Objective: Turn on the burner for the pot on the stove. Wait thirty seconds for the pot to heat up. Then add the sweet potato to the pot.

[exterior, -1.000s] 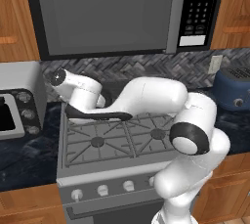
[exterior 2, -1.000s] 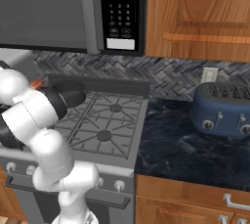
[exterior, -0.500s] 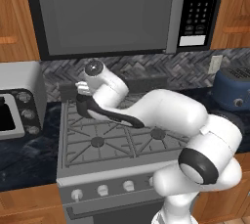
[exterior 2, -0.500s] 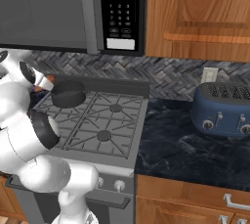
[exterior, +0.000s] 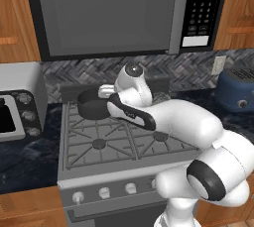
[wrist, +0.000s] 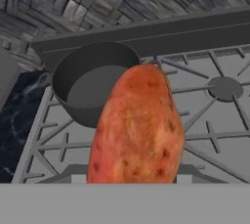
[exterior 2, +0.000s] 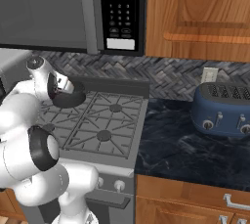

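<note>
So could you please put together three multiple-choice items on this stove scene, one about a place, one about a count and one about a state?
1. Where does the pot stand on the stove?
A. on the back left burner
B. on the front right burner
C. on the counter by the toaster

2. How many burners of the stove carry no pot?
A. one
B. three
C. four

3. What is the state of the sweet potato?
A. lying inside the pot
B. lying on the counter
C. held in the gripper, outside the pot

Answers:
1. A: the left base view puts the pot at the stove's far left corner, next to the backsplash.
2. B: the right base view shows three bare burner caps, while the pot covers the fourth.
3. C: the hand view shows the sweet potato close before the camera and the pot's inside bare.
</note>
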### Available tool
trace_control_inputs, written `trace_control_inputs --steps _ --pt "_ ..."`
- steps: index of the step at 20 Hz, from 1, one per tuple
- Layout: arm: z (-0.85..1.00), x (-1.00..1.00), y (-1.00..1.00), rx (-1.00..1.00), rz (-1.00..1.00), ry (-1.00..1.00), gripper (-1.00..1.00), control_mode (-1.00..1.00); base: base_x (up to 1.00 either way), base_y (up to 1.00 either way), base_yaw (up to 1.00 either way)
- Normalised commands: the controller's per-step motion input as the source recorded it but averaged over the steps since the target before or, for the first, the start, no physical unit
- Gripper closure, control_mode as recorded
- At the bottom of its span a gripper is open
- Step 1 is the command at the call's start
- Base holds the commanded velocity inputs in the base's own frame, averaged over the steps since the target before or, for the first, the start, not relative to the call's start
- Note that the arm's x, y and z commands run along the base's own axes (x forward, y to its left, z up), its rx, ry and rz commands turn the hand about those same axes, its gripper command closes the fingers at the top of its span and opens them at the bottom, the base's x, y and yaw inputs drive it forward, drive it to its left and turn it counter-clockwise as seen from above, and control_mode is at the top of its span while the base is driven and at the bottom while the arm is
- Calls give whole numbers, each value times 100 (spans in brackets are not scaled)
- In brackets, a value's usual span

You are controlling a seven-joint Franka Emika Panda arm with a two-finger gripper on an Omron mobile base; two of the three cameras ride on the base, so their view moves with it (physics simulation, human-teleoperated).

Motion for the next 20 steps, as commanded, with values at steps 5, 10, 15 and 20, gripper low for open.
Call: trace_control_inputs --steps 5,10,15,20 --pt "0 15 -6 0 5 0 100 -100 0 0 0" --pt "-1 29 0 0 3 0 100 -100 0 0 0" --pt "-3 43 8 0 1 0 100 -100 0 0 0" --pt "-1 39 27 0 0 0 100 -100 0 0 0"
